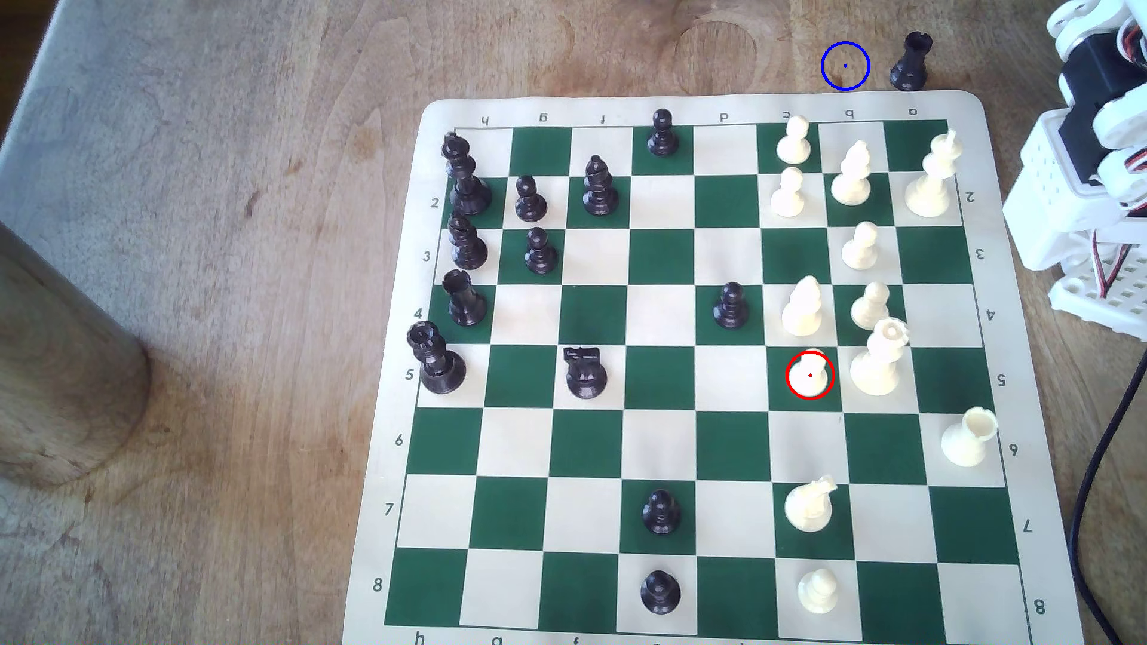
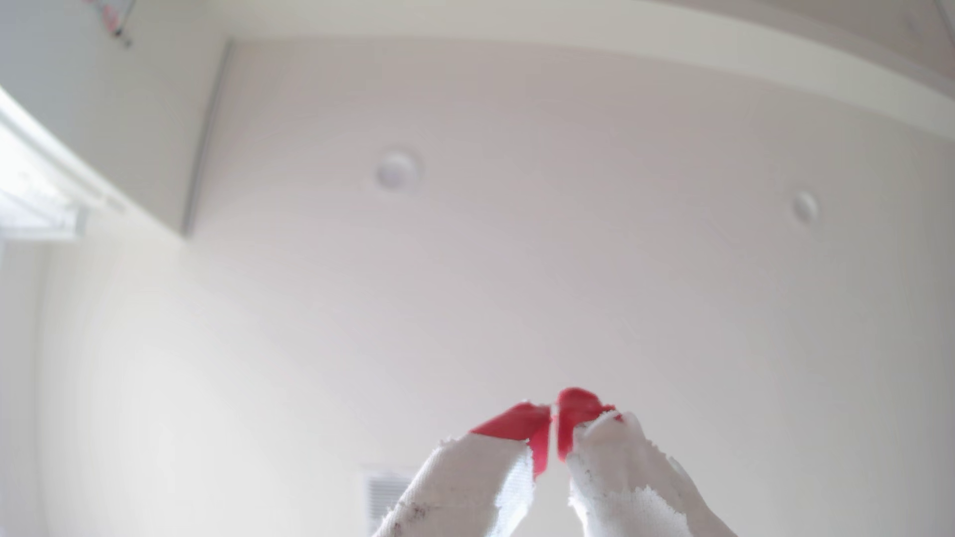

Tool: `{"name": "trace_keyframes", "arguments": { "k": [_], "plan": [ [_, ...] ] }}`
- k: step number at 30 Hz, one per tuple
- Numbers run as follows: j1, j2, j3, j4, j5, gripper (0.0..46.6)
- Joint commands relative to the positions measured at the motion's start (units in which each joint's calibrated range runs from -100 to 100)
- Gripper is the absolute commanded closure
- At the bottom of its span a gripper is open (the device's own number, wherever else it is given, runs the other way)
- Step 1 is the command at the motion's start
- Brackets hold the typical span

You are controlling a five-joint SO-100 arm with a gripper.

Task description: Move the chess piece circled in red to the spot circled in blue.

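- Cream-white plastic identifies the chess piece circled in red point(image 1: 810, 374): in the exterior view it is a small pawn with a ball head and flared round base, upright on a green square in row 5 of the chessboard point(image 1: 397, 372).
- In the same view a taller white bishop point(image 1: 802, 307) stands on the square just beyond the pawn, and the crowned white queen point(image 1: 878, 360) stands just beside it toward the exterior view's right. Clearance around the pawn is judged tight on those two sides.
- The spot circled in blue point(image 1: 845, 66) is a bare patch of light-brown wood off the board's far edge, just beside a black rook point(image 1: 910, 61). It is unoccupied.
- The arm point(image 1: 1092, 142) sits folded at the exterior view's right edge, well apart from the pawn. Judgement: no step is done; approach, grasp, carry and placement all remain.
- In the wrist view the gripper point(image 2: 553, 433) points at a pale ceiling. Its red-tipped fingers point(image 2: 517, 421), wrapped in white tape, are pressed nearly together with nothing between them.
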Motion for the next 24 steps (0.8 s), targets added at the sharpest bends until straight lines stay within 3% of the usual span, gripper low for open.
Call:
{"name": "trace_keyframes", "arguments": {
  "k": [1,8,14,17,24],
  "plan": [
    [-3.59,0.06,1.17,2.74,0.15,46.4],
    [-6.4,0.06,-5.26,25.84,0.15,46.4],
    [-6.48,0.06,-16.87,55.48,0.15,46.4],
    [-1.24,0.06,-23.85,79.97,-0.2,46.4],
    [-1.32,0.14,-25.57,92.42,-0.34,46.4]
  ]
}}
